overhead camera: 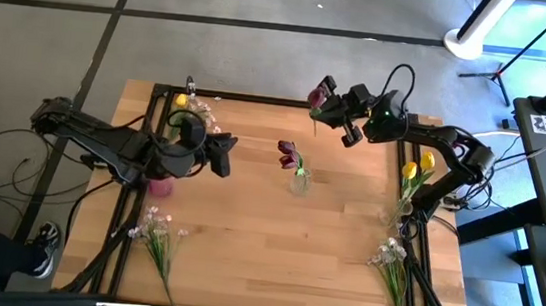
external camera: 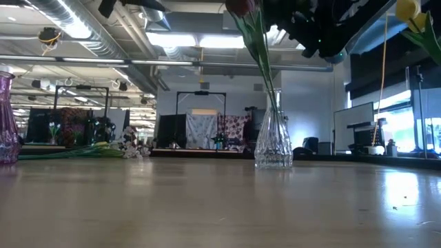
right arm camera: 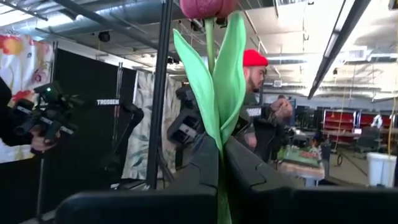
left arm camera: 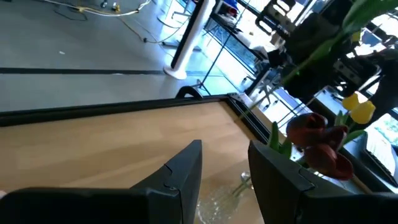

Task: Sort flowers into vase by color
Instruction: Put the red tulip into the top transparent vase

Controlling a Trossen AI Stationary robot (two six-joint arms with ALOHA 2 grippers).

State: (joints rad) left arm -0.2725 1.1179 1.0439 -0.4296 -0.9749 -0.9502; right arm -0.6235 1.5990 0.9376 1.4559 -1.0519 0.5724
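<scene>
With both my arms raised above the wooden table [overhead camera: 246,221], poses read as follows.
Right gripper [overhead camera: 326,102]: arm reaching toward the table's far edge, fingers clamped on a dark red tulip [right arm camera: 207,7] by its stem, bloom upright.
Left gripper [overhead camera: 225,154]: arm stretched level toward the centre, fingers parted, empty.
Clear glass vase [overhead camera: 299,181]: mid-table, holding dark red tulips [overhead camera: 289,156].
Yellow tulips [overhead camera: 416,166]: right edge.
White-pink sprigs [overhead camera: 153,228]: near corners.
</scene>
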